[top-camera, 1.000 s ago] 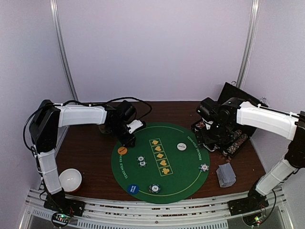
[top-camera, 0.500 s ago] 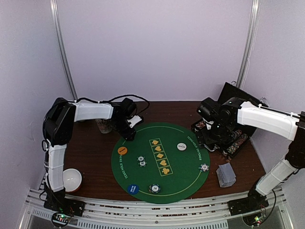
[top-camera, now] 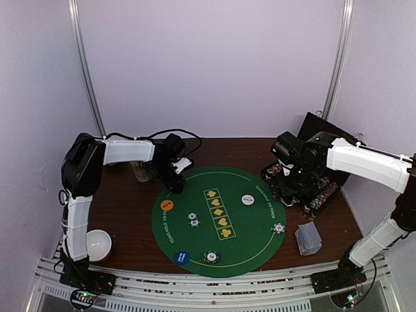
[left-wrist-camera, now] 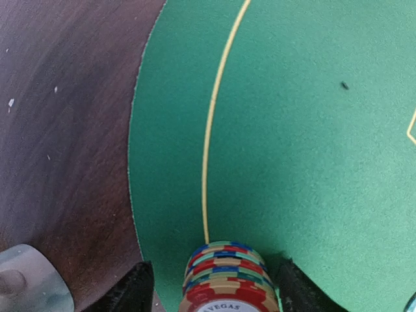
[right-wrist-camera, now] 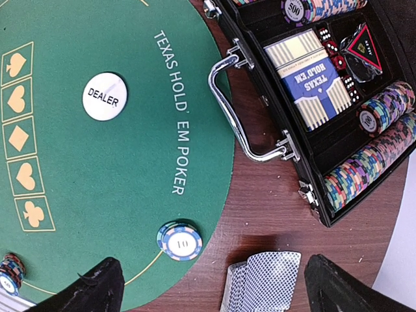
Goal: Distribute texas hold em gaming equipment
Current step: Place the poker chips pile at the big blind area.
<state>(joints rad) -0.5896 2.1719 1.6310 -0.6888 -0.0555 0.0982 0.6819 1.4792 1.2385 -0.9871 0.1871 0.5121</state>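
While the chip stack (left-wrist-camera: 227, 276) stands upright on the far-left edge of the green mat (left-wrist-camera: 312, 162), right between the fingers of my left gripper (left-wrist-camera: 218, 289) — jaws loose around it, not squeezing — my wide-open right gripper (right-wrist-camera: 213, 270) is far away.

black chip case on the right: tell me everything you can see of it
The black case lies open on the brown table, just off the green mat, with its lid tipped up behind it. Its chrome handle and latches face the mat. Inside are rows of striped chips, a blue-and-cream card box and red dice.
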